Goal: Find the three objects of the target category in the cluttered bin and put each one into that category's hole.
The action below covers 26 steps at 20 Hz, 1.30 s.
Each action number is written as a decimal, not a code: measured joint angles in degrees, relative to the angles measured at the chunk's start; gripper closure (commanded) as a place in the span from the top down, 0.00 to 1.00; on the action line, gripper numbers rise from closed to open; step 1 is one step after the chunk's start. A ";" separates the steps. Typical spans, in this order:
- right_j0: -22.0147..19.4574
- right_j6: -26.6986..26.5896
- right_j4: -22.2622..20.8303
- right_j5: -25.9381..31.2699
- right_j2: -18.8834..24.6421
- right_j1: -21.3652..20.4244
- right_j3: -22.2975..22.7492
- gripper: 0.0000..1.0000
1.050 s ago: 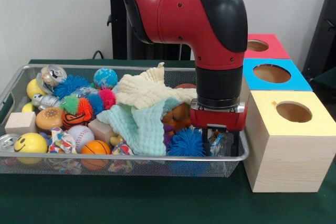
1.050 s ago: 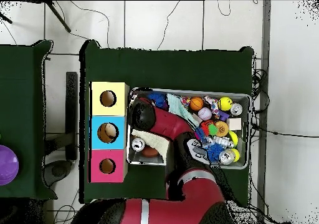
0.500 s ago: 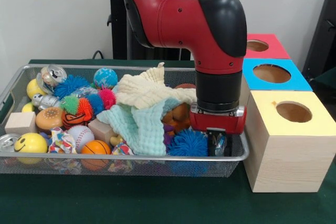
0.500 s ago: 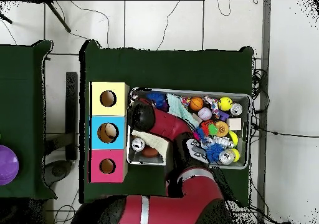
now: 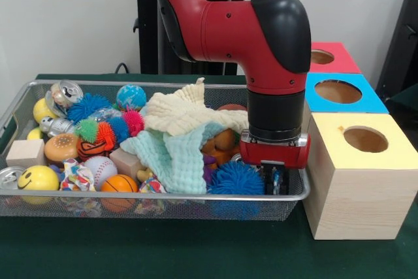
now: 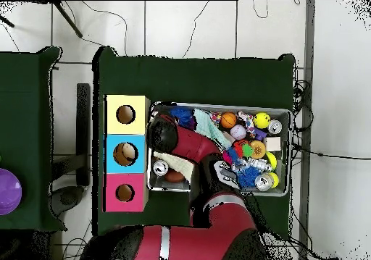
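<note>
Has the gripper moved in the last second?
Yes. In the front view the gripper has descended and shifted slightly toward the yellow box, judged against the bin's front rim.

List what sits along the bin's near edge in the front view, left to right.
Smiley ball → mini basketball → mint cloth → blue spiky ball → gripper, then the yellow-topped box outside the bin.

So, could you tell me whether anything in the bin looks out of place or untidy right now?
Two washcloths, cream and mint green, lie crumpled over the toys in the middle of the wire bin, hiding what is beneath. Nothing has spilled outside it. The end effector is down in the corner by the yellow box.
</note>
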 measured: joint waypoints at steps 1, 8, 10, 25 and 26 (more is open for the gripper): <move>0.01 0.00 0.00 0.00 -0.01 0.00 0.00 0.00; 0.32 0.00 1.10 0.03 -0.24 -0.05 0.04 0.00; 0.47 0.00 1.48 0.21 -0.36 -0.20 0.09 0.00; 3.76 0.00 5.16 9.22 -3.89 -5.72 0.68 0.00; 3.95 0.00 5.26 9.50 -4.10 -6.08 0.77 0.00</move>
